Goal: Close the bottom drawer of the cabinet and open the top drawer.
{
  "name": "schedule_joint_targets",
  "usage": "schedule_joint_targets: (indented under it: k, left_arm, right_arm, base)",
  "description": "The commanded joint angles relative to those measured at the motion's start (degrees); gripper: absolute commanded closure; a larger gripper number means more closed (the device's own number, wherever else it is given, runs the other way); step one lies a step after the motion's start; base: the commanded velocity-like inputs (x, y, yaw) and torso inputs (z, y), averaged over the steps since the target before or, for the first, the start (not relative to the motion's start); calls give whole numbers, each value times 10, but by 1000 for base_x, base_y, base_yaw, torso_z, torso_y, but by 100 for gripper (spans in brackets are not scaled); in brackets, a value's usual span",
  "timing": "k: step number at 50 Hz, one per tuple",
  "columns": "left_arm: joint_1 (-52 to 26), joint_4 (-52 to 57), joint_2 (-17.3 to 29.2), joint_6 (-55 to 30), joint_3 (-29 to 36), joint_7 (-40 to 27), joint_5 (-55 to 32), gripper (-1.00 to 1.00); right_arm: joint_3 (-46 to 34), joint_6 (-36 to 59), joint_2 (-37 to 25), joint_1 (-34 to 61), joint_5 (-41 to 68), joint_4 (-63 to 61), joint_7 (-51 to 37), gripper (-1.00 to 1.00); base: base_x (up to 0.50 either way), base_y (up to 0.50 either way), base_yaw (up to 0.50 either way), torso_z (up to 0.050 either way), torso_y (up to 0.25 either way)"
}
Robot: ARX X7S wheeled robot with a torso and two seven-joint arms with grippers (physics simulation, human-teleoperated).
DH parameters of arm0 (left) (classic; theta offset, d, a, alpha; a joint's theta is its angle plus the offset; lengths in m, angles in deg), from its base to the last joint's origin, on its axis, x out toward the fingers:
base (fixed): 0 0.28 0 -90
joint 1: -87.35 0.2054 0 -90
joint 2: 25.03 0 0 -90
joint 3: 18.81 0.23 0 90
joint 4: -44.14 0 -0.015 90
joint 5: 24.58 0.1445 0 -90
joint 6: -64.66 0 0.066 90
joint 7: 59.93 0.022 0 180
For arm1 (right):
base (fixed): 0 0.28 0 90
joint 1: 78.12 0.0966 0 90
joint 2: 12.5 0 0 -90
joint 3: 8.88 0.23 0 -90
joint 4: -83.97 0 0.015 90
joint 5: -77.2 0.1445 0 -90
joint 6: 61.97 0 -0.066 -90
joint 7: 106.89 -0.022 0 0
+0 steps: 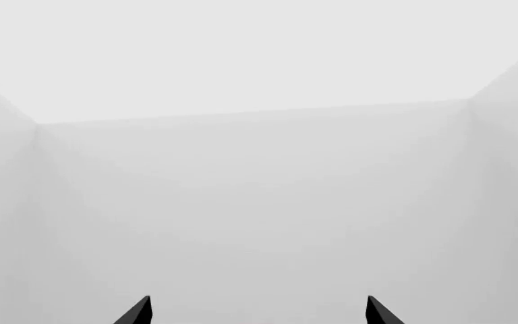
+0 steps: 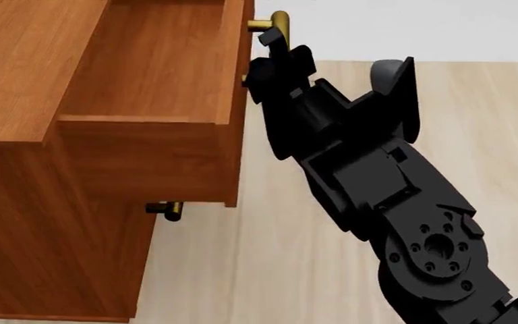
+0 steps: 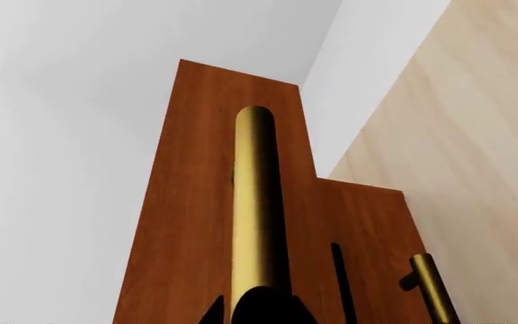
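Right gripper [image 2: 272,50] jaws clamped on brass bar handle [image 3: 257,202] of reddish-brown wooden top drawer [image 2: 151,74]; pull straight outward, level. Left gripper [image 1: 259,312] jaws spread, empty.

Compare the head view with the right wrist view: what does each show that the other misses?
Only the head view shows the top drawer pulled out with its empty inside, the cabinet side, and the right arm reaching to the handle. Only the right wrist view shows the top handle close up, running its full length from between the right claw tips, and a wall corner behind. Both show the top drawer, its brass handle, a lower handle and the pale wood floor.
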Motion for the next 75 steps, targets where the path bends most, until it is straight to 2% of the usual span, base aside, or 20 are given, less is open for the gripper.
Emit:
schedule_joint_targets:
  k: [1,7,8,42,75]
  left_arm:
    - [0,-2,1,3,2,0,1,-100]
    - [0,-2,3,4,1,-1,-1,-100]
    - [0,-2,3,4,1,-2,-2,-100]
    - [-10,-1,6,3,8,-10,-8,-100]
    - [-5,5,15,8,0,-18,-20,-100]
  right_arm:
    - [10,9,4,24,-15,-9,40,100]
    - [10,12,8,26,-14,-2,43,100]
    - [10,13,9,26,-14,-3,42,-100]
    - [18,10,5,24,-15,-6,37,-100]
    - [8,17,22,0,-10,49,48,-100]
  base:
    - [0,0,0,0,0]
    - [2,0,0,2,2]
    - [0,0,0,0,10]
    - [0,0,0,0,1]
    - [0,0,0,0,0]
